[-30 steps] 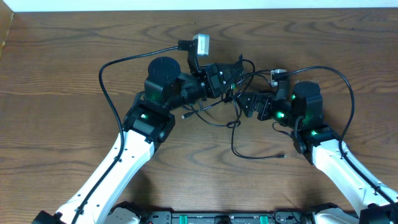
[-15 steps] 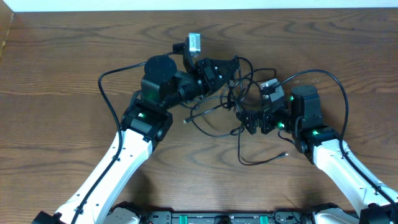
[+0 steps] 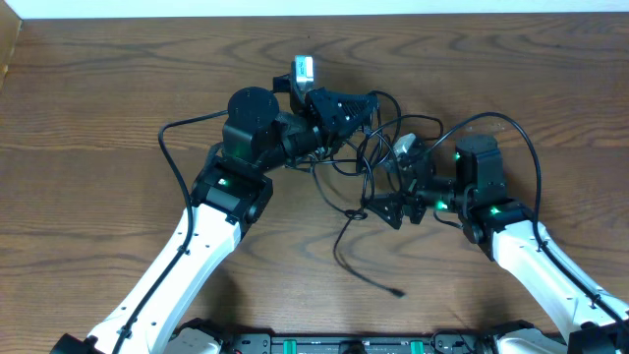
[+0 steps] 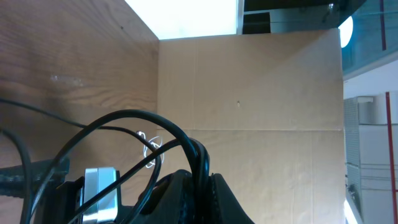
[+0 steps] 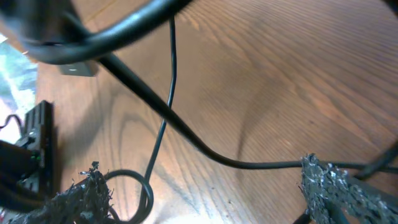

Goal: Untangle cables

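A tangle of thin black cables [image 3: 376, 149] hangs above the wooden table between my two grippers. My left gripper [image 3: 356, 108] sits at the tangle's far side, shut on a bundle of black cables [image 4: 198, 155] that rise in loops from its jaws. My right gripper [image 3: 389, 208] is at the near side with its jaws wide apart. In the right wrist view, one black cable [image 5: 245, 163] runs across the gap between the worn fingers [image 5: 92, 194] of my right gripper [image 5: 205, 179], apart from both pads' inner faces. One loose cable end [image 3: 397, 292] trails toward the front edge.
The left arm's own thick wire [image 3: 173, 162] arcs out over the table at the left. A beige cardboard wall [image 4: 249, 87] stands beyond the table's right edge. Bare wood [image 3: 108, 108] surrounds the tangle.
My right gripper has moved toward me and left, still wide open. The loose cable end swung from the right toward the front. My left gripper shifted slightly away, still holding the cables.
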Controlling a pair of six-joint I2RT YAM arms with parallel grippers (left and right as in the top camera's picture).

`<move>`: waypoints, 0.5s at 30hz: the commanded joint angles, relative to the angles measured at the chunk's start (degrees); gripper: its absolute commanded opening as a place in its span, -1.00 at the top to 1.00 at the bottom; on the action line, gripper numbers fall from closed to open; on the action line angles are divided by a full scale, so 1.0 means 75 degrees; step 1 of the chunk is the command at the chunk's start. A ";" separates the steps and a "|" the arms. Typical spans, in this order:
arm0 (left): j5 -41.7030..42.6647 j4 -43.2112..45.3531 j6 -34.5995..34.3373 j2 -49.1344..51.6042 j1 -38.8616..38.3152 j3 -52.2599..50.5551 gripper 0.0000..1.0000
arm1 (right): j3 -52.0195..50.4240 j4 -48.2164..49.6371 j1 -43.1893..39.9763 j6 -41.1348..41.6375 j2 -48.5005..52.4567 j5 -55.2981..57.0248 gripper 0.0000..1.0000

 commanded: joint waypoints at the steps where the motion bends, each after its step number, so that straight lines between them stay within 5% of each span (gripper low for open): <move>1: 0.0131 0.0076 -0.0128 -0.0099 0.0032 0.0090 0.85 | 0.0009 0.0149 0.0064 -0.0262 0.0015 -0.0469 -0.94; 6: 0.0134 0.0073 -0.0125 -0.0099 0.0032 0.0090 0.85 | 0.0009 0.0761 0.0064 -0.0259 0.0015 -0.0385 -0.87; 11: 0.0230 0.0070 -0.0122 -0.0099 0.0032 0.0090 0.85 | 0.0012 0.0297 -0.0009 0.0259 -0.0047 0.2894 -0.83; 15: 0.0221 0.0070 -0.0119 -0.0099 0.0032 0.0090 0.85 | 0.0015 0.0076 -0.0219 0.0455 -0.0723 0.2806 -0.98</move>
